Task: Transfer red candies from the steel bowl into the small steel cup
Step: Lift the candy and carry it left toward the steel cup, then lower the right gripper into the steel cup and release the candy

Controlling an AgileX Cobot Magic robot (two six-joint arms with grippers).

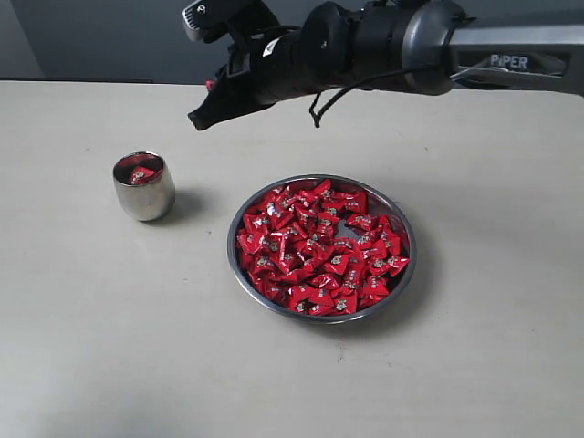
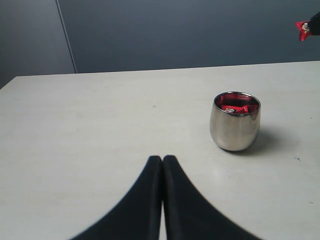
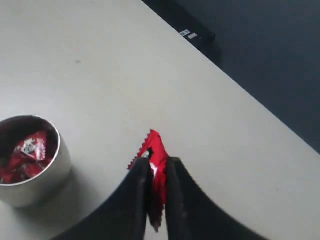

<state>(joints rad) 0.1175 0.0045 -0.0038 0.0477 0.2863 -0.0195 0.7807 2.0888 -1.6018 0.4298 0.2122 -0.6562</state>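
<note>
1. The right end effector (image 3: 157, 167) is clamped on one candy (image 3: 154, 146), pinched flat between its two dark fingers.
2. That candy's long axis runs in line with the fingers. One serrated pinched end sticks out past the fingertips, and the other end lies back in the gap between them.
3. The candy hangs in the air above bare worktop (image 1: 109, 347), near the cup (image 3: 37, 192) but off to its side, not over the mouth.
4. The cup (image 1: 143, 199) stands upright with its mouth up and a few candies (image 2: 235, 107) lying inside below the rim.
5. The bowl (image 1: 232, 260) sits flat just beside the cup, apart from it. It is filled with a loose layer of candies (image 1: 319, 251) pointing every way, with bare steel showing near the far wall.
6. The left end effector (image 2: 162, 161) is closed on nothing, its fingers pressed together. It is high over the worktop and aimed past the cup (image 2: 234, 129).
7. The worktop is pale beige, matte and plain. The cup and bowl throw soft shadows on it.
8. Behind its far edge rises a dark grey-blue wall (image 2: 175, 30).
</note>
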